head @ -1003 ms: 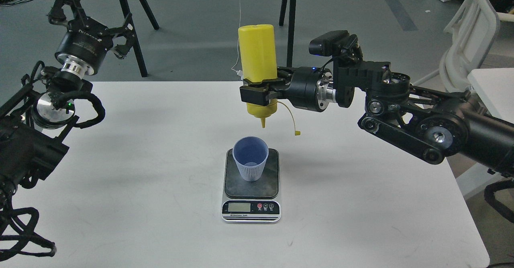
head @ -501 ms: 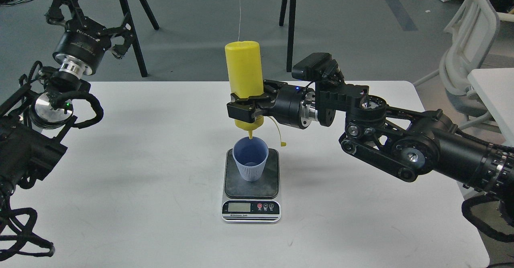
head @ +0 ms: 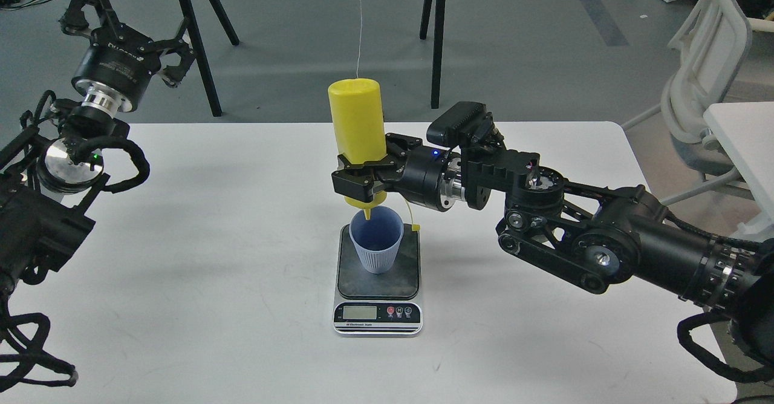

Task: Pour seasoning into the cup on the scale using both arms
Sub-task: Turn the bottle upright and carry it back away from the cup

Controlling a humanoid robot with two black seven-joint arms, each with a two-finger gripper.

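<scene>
My right gripper (head: 358, 181) is shut on the yellow seasoning bottle (head: 357, 120), which it holds upside down. The nozzle tip points down just inside the rim of the light-blue ribbed cup (head: 376, 239). The tethered cap (head: 415, 227) dangles by the cup's right rim. The cup stands upright on the dark plate of the scale (head: 378, 277), whose LCD and buttons face me. My left gripper (head: 124, 20) is raised at the far left, beyond the table's back edge, with its fingers spread and nothing in it.
The white table (head: 211, 271) carries only the scale. Black trestle legs (head: 205, 41) stand behind it on the grey floor. A white chair (head: 707, 59) and a second white table's corner (head: 747, 138) are at the right.
My right arm has moved the inverted bottle down and to the left, from well above the cup to nozzle at the cup's rim. My left gripper has barely moved.
</scene>
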